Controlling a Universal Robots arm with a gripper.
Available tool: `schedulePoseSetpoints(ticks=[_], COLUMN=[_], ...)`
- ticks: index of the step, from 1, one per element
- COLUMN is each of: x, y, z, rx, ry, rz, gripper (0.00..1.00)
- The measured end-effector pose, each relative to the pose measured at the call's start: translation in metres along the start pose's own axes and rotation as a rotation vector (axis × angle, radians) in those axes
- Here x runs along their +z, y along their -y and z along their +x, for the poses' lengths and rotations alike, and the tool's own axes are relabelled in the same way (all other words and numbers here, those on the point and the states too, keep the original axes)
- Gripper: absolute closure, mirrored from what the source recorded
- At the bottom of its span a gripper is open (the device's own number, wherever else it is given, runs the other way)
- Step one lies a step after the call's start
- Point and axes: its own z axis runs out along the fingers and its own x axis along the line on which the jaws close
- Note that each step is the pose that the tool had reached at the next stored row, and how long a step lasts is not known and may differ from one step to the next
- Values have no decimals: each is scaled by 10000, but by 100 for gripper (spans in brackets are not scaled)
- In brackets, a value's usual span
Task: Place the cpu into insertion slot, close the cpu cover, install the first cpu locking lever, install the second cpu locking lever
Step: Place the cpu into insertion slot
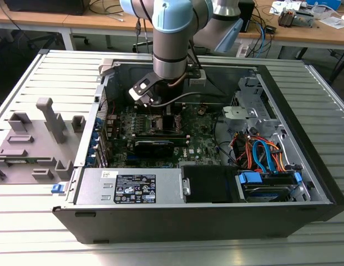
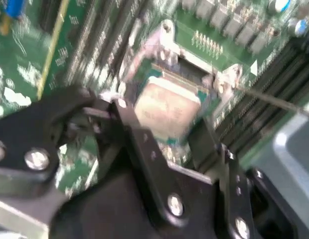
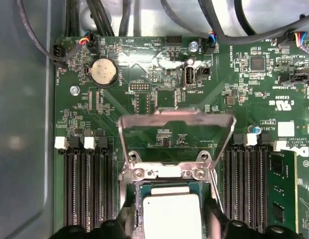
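In both wrist views my gripper (image 2: 164, 119) (image 3: 170, 211) has a black finger on each side of the cpu (image 2: 167, 107) (image 3: 172, 216), a silver-topped square, and is open. The cpu is at the insertion slot (image 3: 167, 173), whose silver rim (image 2: 169, 52) shows beyond it; I cannot tell whether it is fully seated. The cpu cover (image 3: 177, 119), a thin silver frame, stands swung up and open past the slot. A thin metal locking lever (image 2: 276, 103) sticks out beside the socket. In the exterior view the gripper (image 1: 161, 113) is low inside the computer case over the green board.
Black memory slots (image 3: 87, 189) (image 3: 246, 184) flank the socket, and a green memory stick (image 3: 284, 194) stands beside one bank. A coin battery (image 3: 103, 71) and dark cables (image 3: 30, 35) lie further off. A long black expansion card (image 1: 154, 147), the power supply (image 1: 133, 187) and the case walls (image 1: 305, 144) crowd the arm.
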Motion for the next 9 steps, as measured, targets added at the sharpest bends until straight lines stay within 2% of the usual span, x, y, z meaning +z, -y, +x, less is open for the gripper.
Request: schedulePoseSetpoints(ticks=[6,9], x=[-2,-7], y=[3,21], z=[-2,-3], rx=[15,39], ry=[10,9], rz=[4,-26], gripper=[32,32])
